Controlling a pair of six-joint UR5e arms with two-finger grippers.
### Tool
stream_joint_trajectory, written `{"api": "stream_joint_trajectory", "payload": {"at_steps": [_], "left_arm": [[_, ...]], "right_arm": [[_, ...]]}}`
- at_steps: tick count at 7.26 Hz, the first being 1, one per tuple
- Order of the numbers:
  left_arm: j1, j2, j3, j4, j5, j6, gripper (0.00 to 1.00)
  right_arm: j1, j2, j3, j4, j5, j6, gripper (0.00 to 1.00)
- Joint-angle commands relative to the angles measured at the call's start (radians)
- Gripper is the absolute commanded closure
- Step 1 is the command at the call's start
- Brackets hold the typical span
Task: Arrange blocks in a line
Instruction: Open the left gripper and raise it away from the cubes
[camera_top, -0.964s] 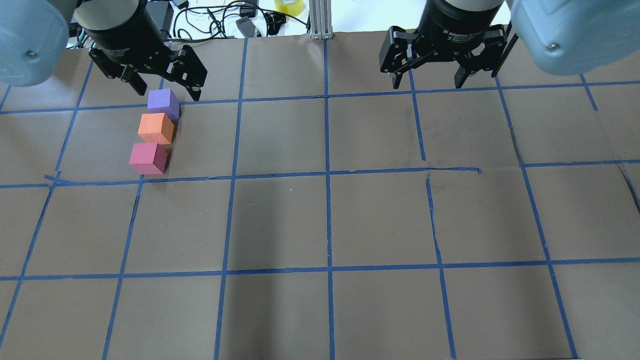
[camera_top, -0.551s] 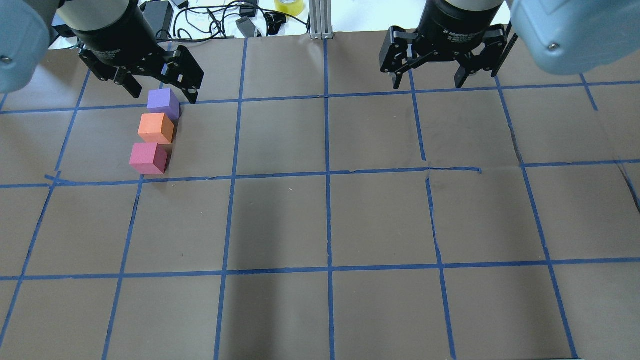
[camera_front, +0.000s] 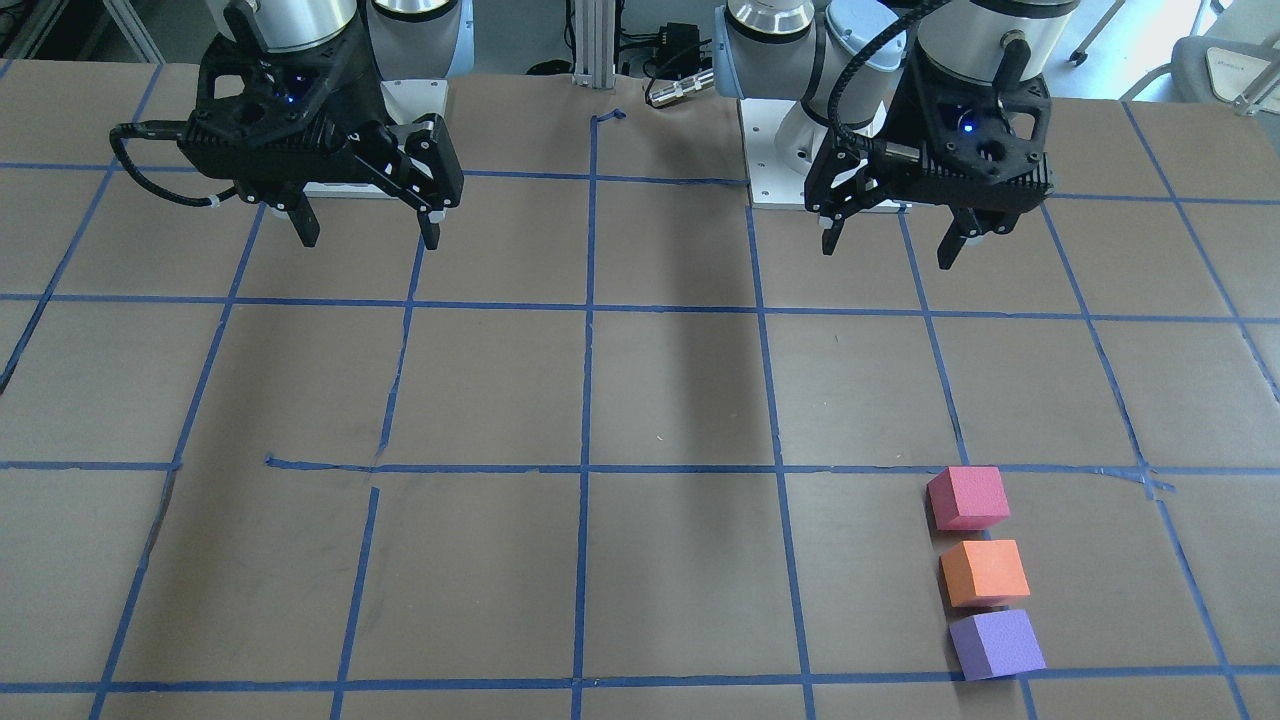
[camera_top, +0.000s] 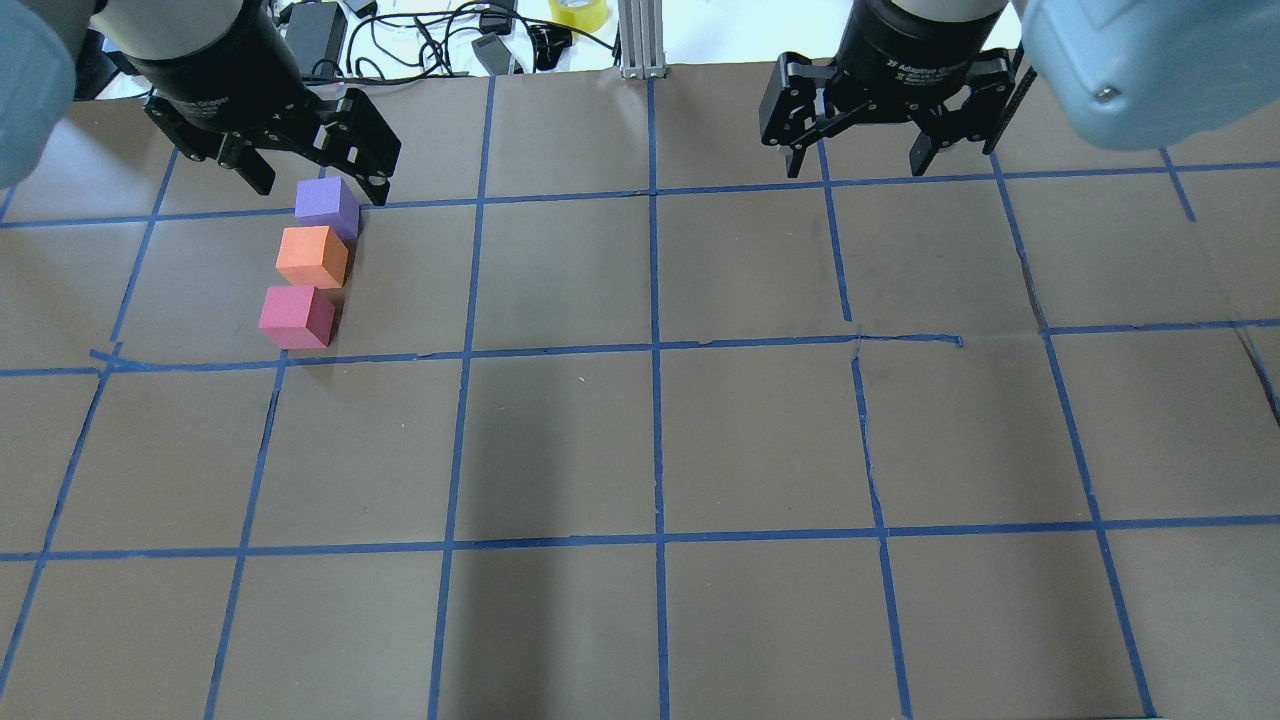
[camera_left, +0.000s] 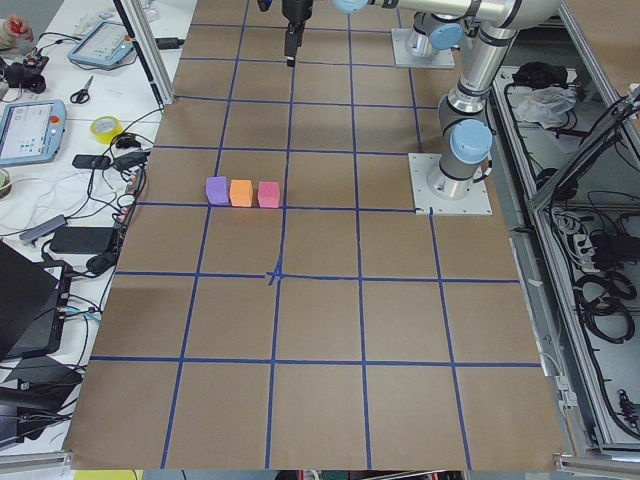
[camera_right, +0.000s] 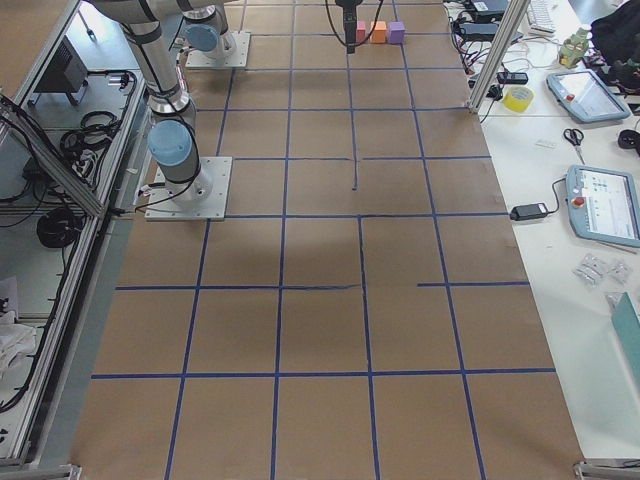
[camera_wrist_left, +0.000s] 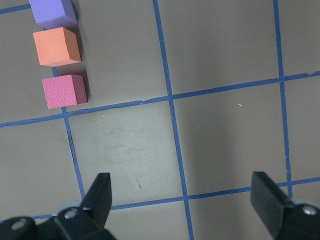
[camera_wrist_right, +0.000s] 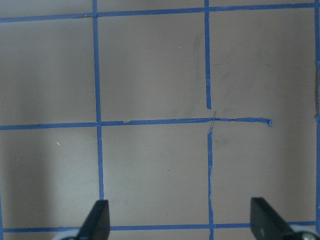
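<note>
Three foam cubes lie in a straight row on the brown table, touching or nearly so: purple (camera_top: 326, 203), orange (camera_top: 311, 256), pinkish-red (camera_top: 296, 316). They also show in the front view as purple (camera_front: 996, 644), orange (camera_front: 984, 572) and pinkish-red (camera_front: 968, 497), and at the top left of the left wrist view (camera_wrist_left: 56, 46). My left gripper (camera_front: 887, 252) is open and empty, raised well above the table, clear of the row on the robot's side. My right gripper (camera_front: 370, 240) is open and empty, raised over the other half of the table.
Blue tape lines (camera_top: 655, 350) mark a grid on the brown paper. Cables, a tape roll (camera_top: 578, 10) and devices lie past the table's far edge. A metal post (camera_top: 640, 40) stands at the far middle edge.
My left gripper has drawn away from the purple cube, up and to the left in the overhead view, still open. The cubes and the right gripper have not moved.
</note>
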Motion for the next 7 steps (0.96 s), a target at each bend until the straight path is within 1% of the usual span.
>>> {"api": "stream_joint_trajectory", "payload": {"at_steps": [1,2,3,7], "left_arm": [[0.001,0.000,-0.001,-0.003,-0.002,-0.003,0.00],[0.006,0.001,-0.002,-0.003,-0.006,-0.018,0.00],[0.007,0.001,-0.011,0.000,-0.031,-0.039,0.00],[0.011,0.004,-0.014,0.008,-0.028,-0.047,0.00]], "right_arm": [[0.000,0.000,0.000,0.000,0.001,0.000,0.00],[0.000,0.000,0.000,0.000,0.000,0.000,0.00],[0.000,0.000,0.000,0.000,0.000,0.000,0.00],[0.000,0.000,0.000,0.000,0.000,0.000,0.00]]}}
